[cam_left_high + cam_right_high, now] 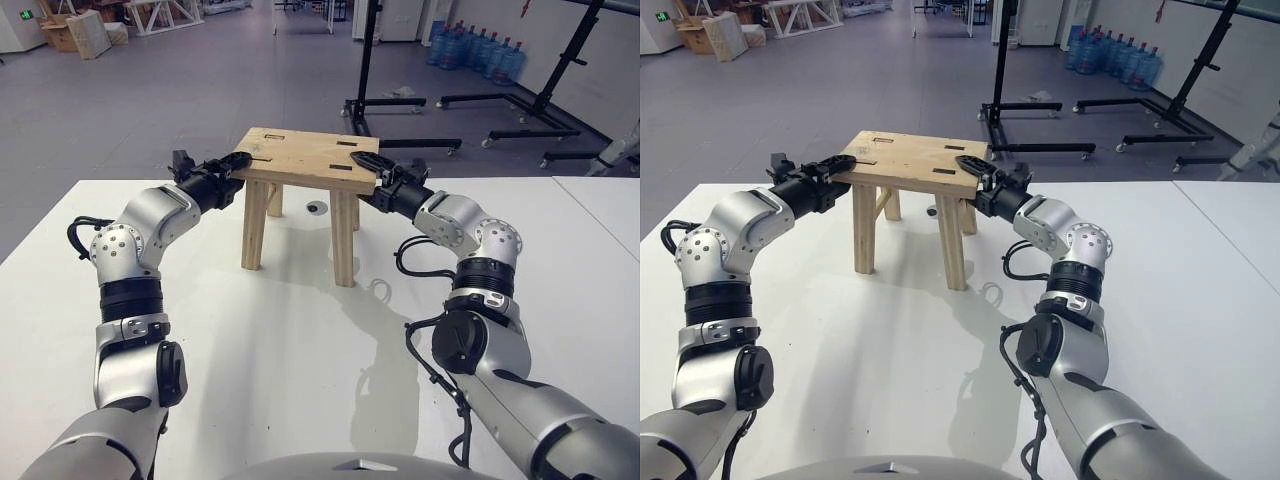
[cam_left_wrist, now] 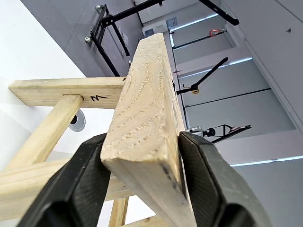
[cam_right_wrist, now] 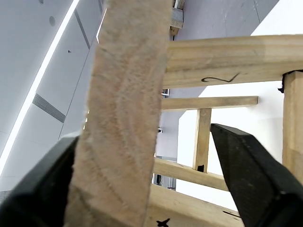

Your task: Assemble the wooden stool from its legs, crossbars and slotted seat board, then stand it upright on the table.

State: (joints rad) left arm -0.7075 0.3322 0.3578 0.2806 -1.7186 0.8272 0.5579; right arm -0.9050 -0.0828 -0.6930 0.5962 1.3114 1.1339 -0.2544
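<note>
- Closest to the lens in the left wrist view are the black finger pads [image 2: 71, 189] of the left gripper [image 2: 142, 161]. They press against both faces of the seat board [image 2: 147, 109] at its edge. I log this gripper as clamped on the seat board.
- From the head camera, the left gripper meets the board at its left end, with the forearm roughly level above the table [image 1: 250, 350].
- The right gripper [image 1: 362, 175] straddles the right end of the same board. In the right wrist view one finger [image 3: 42, 189] lies against the wood. The other finger stands clearly apart from it, with a gap between. I log it as released, not gripping.
- The stool [image 1: 300, 190] stands upright on the white table, seat up, between the two arms and out past the wrists.
- All four legs [image 1: 254, 225] are set on the tabletop, and the two front ones show in full.
- A crossbar [image 3: 208, 101] runs between the legs under the seat. A rail directly below the board carries a pencil mark.
- Slots show in the top face of the seat board near its corners.
- A small round disc [image 1: 316, 208] lies on the table behind the stool, seen between the legs.
- Beyond the table there are black metal stands [image 1: 400, 100] on the grey floor and blue water bottles [image 1: 480, 50] by the far wall.
</note>
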